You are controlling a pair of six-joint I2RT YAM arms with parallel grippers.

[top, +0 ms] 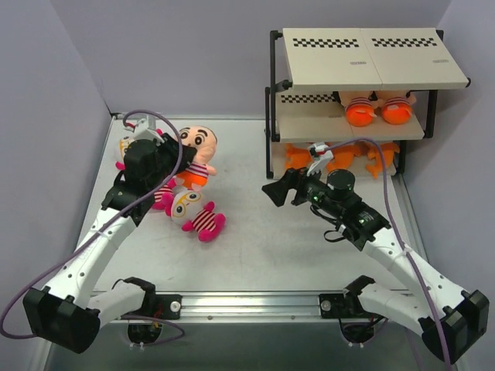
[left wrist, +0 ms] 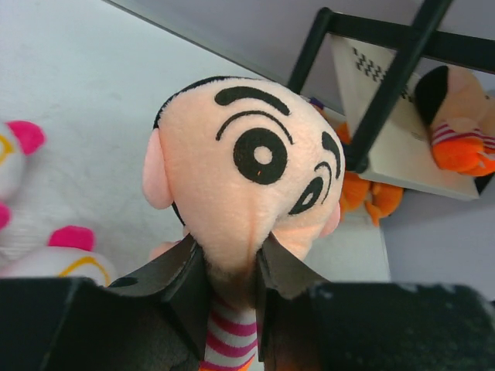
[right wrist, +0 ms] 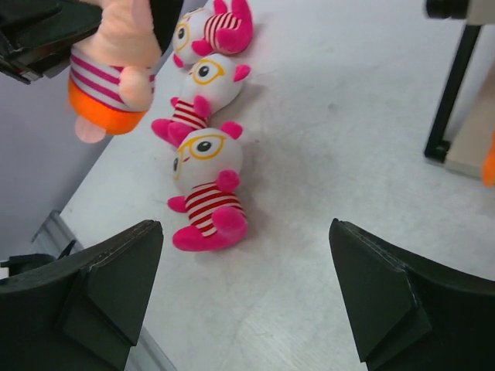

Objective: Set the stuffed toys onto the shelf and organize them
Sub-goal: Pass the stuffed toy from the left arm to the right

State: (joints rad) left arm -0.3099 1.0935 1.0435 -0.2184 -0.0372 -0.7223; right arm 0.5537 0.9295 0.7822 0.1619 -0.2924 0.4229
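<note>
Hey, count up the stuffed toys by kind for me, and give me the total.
Peach-headed striped dolls: 3, one in the left gripper, two on the shelf's middle board.
Pink glasses toys: 3, on the table.
Orange sharks: 3, on the bottom board.
Total: 9.

Even, bright overhead light leaves only soft shadows on the table [top: 271, 247]. Both wrist views slightly blur their own near fingers [right wrist: 108, 286].

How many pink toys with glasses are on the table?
3, lying in a row on the table: nearest toy, middle toy, farthest toy at the picture's top edge. The left arm could hide more.
</note>
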